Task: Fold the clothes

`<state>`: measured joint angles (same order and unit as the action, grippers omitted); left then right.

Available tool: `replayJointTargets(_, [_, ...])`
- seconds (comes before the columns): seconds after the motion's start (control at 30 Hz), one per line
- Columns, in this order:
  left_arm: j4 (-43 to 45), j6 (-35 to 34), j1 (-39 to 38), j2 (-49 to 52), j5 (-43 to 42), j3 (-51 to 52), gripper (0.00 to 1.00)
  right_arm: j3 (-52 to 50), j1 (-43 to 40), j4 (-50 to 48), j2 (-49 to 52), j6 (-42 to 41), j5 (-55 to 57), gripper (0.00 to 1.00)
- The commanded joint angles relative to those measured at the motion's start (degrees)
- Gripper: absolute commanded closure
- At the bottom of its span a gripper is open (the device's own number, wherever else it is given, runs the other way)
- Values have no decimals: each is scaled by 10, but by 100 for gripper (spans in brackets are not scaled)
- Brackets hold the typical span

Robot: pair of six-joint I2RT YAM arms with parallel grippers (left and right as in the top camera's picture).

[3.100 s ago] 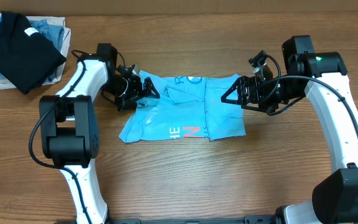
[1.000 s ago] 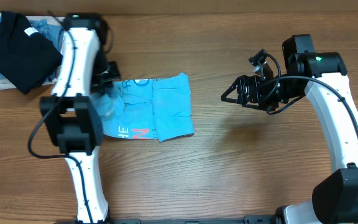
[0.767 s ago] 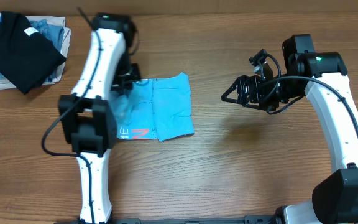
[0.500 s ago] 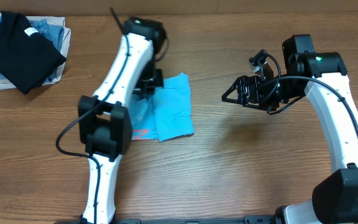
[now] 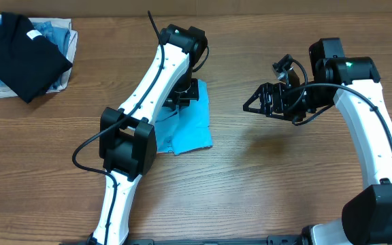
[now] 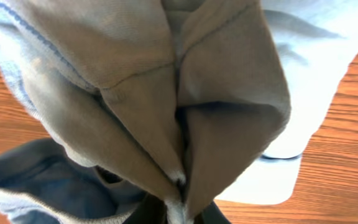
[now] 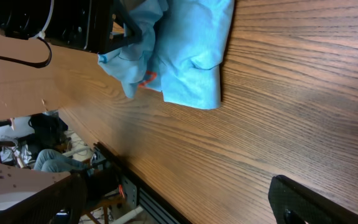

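The clothes [image 5: 194,128], a light sky-blue t-shirt, lie mid-table, largely hidden under my left arm. My left gripper [image 5: 181,95] hovers over the shirt's upper part, shut on a bunched fold of it. In the left wrist view the clothes [image 6: 166,81] hang gathered into the left gripper [image 6: 179,211], fabric pinched between the jaws. The right wrist view shows the clothes [image 7: 191,56] with a red-orange mark, far from the right gripper [image 7: 185,205]. My right gripper [image 5: 254,102] stands open to the right of the shirt, apart from it, with nothing between its fingers.
A black folded shirt [image 5: 19,51] lies on denim-blue and white folded garments [image 5: 54,33] at the table's far left corner. The table's near edge [image 7: 123,168] shows in the right wrist view, with a frame and room clutter beyond it.
My left arm has swept from the shirt's left side over to the right, carrying the held part of the shirt across the rest. The right arm has not moved.
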<state>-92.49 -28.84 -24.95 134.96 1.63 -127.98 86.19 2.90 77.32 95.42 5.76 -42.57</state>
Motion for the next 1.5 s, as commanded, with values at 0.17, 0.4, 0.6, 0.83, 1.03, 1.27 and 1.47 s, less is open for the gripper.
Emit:
replayJointTargets(0.17, [40,-12,-15,-3,-54,-1,90,0,1,-1,-3,2,2,2])
replayJointTargets(0.4, [59,-12,-33,-3,-73,31,85,0,0,-1,-3,2,2,2])
replayJointTargets(0.6, [84,-10,-46,-3,-73,50,86,0,0,-1,-3,2,2,2])
replayJointTargets(0.83, [89,26,-47,-3,-80,49,91,0,0,-1,-3,2,2,2])
replayJointTargets(1.03, [83,89,-47,-4,-124,35,85,0,0,-4,-3,2,2,2])
replayJointTargets(1.27, [79,117,-52,-4,-150,17,39,0,0,-5,-3,0,2,2])
replayJointTargets(1.47, [57,129,-33,-5,-145,-17,37,0,0,-5,-3,0,2,2])
